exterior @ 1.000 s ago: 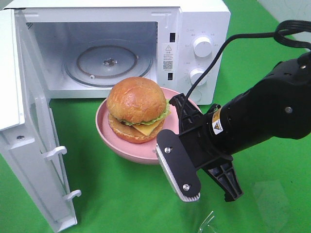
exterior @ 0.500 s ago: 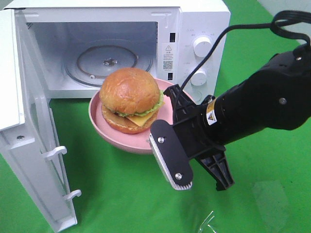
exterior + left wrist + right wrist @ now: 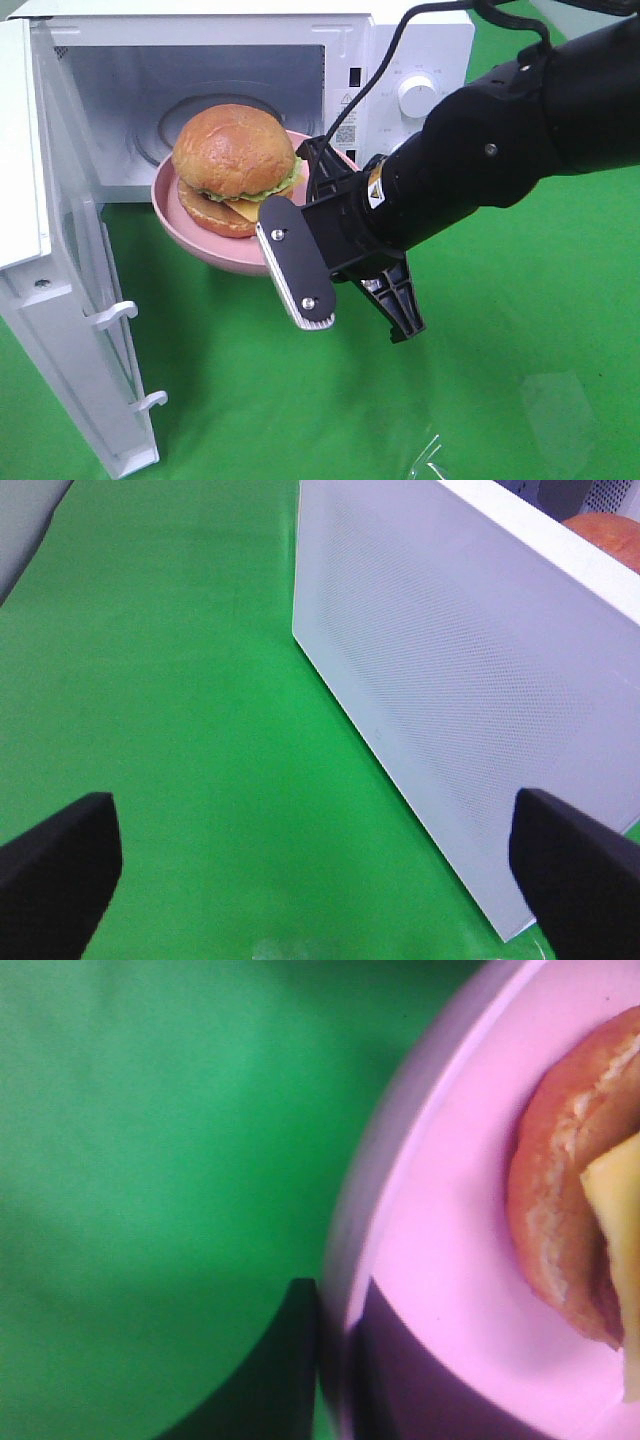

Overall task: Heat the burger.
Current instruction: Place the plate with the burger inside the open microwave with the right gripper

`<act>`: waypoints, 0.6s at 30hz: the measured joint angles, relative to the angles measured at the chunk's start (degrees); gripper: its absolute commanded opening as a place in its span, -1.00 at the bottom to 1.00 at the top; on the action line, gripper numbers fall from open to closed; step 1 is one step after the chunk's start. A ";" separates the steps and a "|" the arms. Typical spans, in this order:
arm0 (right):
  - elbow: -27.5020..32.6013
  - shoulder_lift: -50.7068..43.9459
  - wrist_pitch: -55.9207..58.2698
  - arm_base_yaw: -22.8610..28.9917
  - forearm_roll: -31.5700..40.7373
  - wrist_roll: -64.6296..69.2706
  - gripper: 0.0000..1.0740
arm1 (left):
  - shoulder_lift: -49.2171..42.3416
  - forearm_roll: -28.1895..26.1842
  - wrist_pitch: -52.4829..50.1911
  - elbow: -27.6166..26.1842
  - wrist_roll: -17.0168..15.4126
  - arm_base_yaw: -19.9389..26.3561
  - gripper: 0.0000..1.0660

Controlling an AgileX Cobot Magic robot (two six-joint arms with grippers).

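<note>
Right tool (image 3: 335,1365) seemingly pinches the plate (image 3: 440,1260) rim; close up, burger (image 3: 560,1210) is cut off.

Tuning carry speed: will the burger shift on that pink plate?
Probably top-heavy: the burger is tall, stacked layers, so may topple if jerked. The plate looks smooth, held at one rim by the right gripper, so sliding seems possible.

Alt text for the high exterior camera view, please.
The right gripper's fingers pinch the rim of a pink plate carrying the burger, holding it at the mouth of the open white microwave. The door stands swung wide on the left, above a green cloth.
</note>
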 measured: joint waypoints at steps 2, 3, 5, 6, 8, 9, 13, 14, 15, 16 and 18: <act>-0.57 0.57 0.06 0.00 0.00 0.34 -1.00 | 0.00 0.00 0.00 0.00 0.00 0.00 0.83; -2.12 1.66 0.17 0.00 -0.69 1.32 -1.00 | 0.00 0.00 0.00 0.00 0.00 0.00 0.83; -3.84 2.69 0.74 0.00 -1.83 2.29 -1.00 | 0.00 0.00 0.00 0.00 0.00 0.00 0.83; -3.84 2.69 0.74 0.00 -1.83 2.29 -1.00 | 0.00 0.00 0.00 0.00 0.00 0.00 0.83; -5.50 3.90 1.95 0.00 -2.98 3.50 -1.00 | 0.00 0.00 0.00 0.00 0.00 0.00 0.83; -7.28 5.21 3.27 0.00 -3.84 4.47 -1.00 | 0.00 0.00 0.00 0.00 0.00 0.00 0.83; -10.26 7.16 5.21 -0.34 -4.30 5.61 -1.00 | 0.00 0.00 0.00 0.00 0.00 0.00 0.83; -12.03 8.37 6.07 -0.46 -4.98 6.36 -1.00 | 0.00 0.00 0.00 0.00 0.00 0.00 0.83; -12.03 8.37 6.07 -0.46 -4.98 6.36 -1.00 | 0.00 0.00 0.00 0.00 0.00 0.00 0.83; -13.87 9.63 6.99 -0.46 -5.61 7.33 -1.00 | 0.00 0.00 0.00 0.00 0.00 0.00 0.83; -14.78 10.20 7.22 -0.46 -5.96 7.79 -1.00 | 0.00 0.00 0.00 0.00 0.00 0.00 0.83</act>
